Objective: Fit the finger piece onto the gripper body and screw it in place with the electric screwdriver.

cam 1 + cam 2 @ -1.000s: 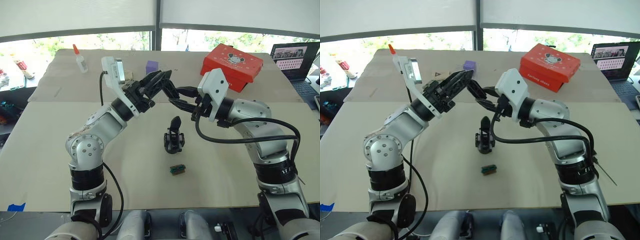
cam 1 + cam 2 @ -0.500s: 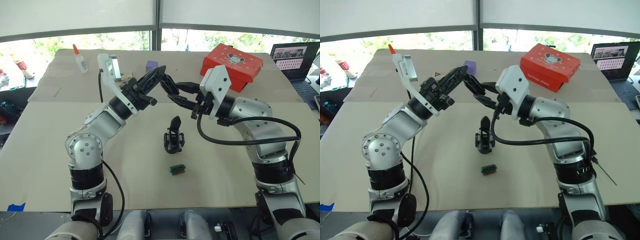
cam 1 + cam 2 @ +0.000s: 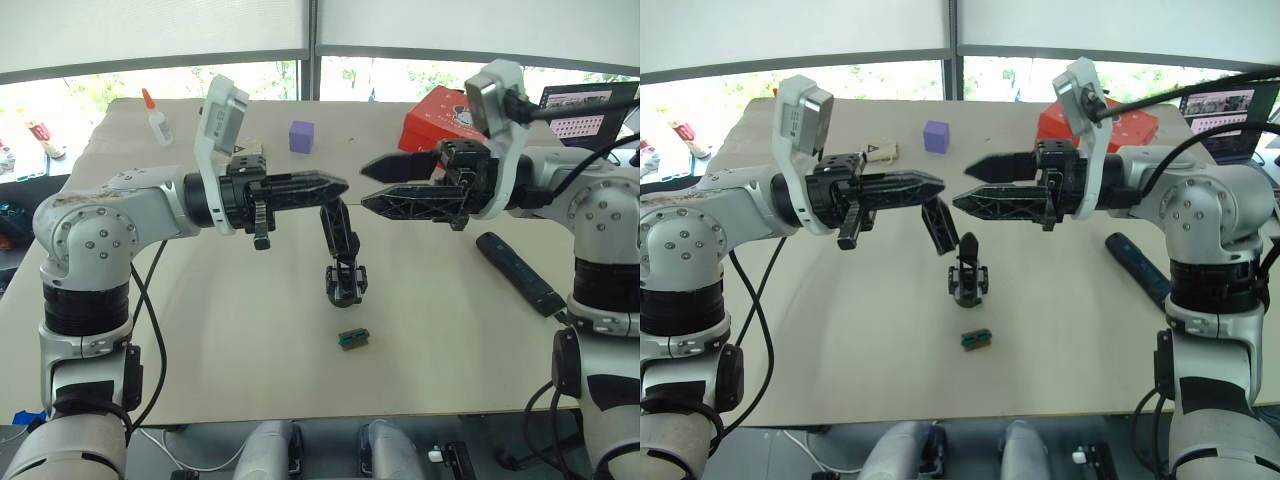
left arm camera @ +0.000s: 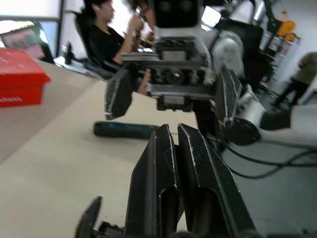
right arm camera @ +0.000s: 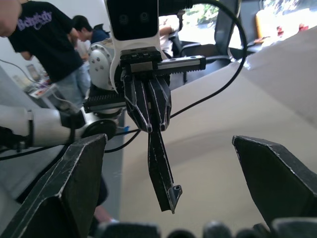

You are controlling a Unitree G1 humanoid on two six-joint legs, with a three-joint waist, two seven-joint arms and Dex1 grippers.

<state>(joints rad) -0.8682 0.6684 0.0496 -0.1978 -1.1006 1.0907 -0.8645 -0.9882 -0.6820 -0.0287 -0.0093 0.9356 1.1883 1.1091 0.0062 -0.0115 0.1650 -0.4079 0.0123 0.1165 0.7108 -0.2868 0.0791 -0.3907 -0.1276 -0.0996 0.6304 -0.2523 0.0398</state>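
Observation:
My left gripper (image 3: 343, 184) reaches level over the table's middle, shut on the top end of the finger piece (image 3: 338, 226), a black tapered blade that hangs slanted down from its tips. The right wrist view shows the finger piece (image 5: 161, 173) dangling from those closed fingers. Facing it a short gap away, my right gripper (image 3: 364, 187) stands open with nothing between its fingers. The gripper body (image 3: 346, 280) stands on the table just below the hanging piece, its pointed finger up. The electric screwdriver (image 3: 518, 272) lies on the table under my right arm.
A small green-and-brown block (image 3: 354, 338) lies in front of the gripper body. At the back of the table are a red box (image 3: 440, 108), a purple cube (image 3: 301, 136) and a glue bottle (image 3: 155, 115). A laptop (image 3: 590, 105) sits far right. People (image 4: 111, 37) are beyond the table.
The grippers met over the table a second ago. The right gripper has opened and drawn back right; the left keeps the finger piece and has swung level. The screwdriver is now uncovered.

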